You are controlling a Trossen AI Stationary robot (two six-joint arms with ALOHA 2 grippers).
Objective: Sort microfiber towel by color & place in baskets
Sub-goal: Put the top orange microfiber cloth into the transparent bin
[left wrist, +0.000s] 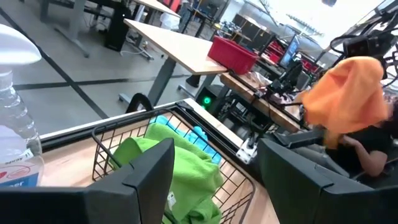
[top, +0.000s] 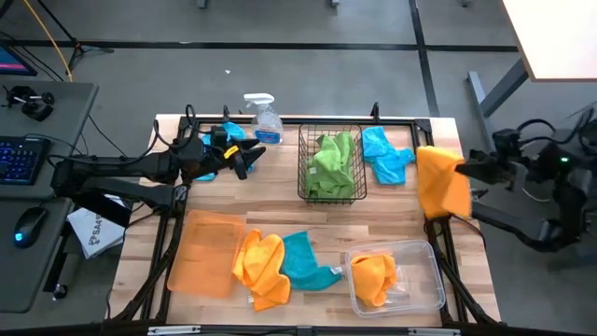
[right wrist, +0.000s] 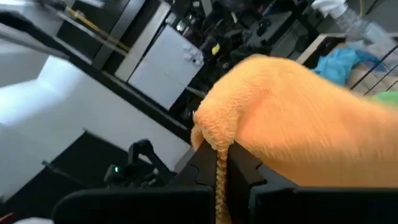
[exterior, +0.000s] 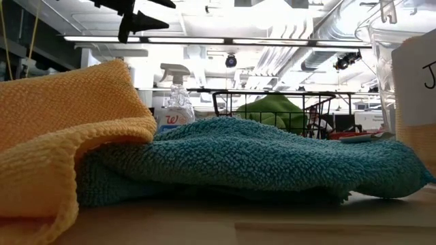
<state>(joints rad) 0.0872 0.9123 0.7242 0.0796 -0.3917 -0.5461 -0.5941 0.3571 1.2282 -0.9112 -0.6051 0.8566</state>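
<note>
My right gripper (top: 464, 171) is shut on an orange towel (top: 440, 182), raised over the table's right edge. My left gripper (top: 248, 159) hovers open above the far left, beside the black wire basket (top: 331, 163), which holds a lime green towel (top: 333, 163). A blue towel (top: 226, 138) lies under the left arm, and another blue towel (top: 385, 154) lies right of the basket. Near the front, an orange towel (top: 259, 266) and a blue towel (top: 304, 262) lie on the table between the orange tray (top: 205, 252) and the clear bin (top: 396, 277). The bin holds an orange towel (top: 372, 275). My right gripper pinches the orange towel between its two fingers at a bunched fold (right wrist: 217, 134), coming level from the table's right side. The cloth is lifted clear, drapes over the fingers and hangs below them, slack. A hem strand (right wrist: 221, 186) dangles between the fingers.
A clear spray bottle (top: 265, 119) with a blue label stands at the far edge, next to my left gripper. A keyboard and a mouse sit on a side desk beyond the table's left edge. Bare wood shows in the middle of the table (top: 280, 210).
</note>
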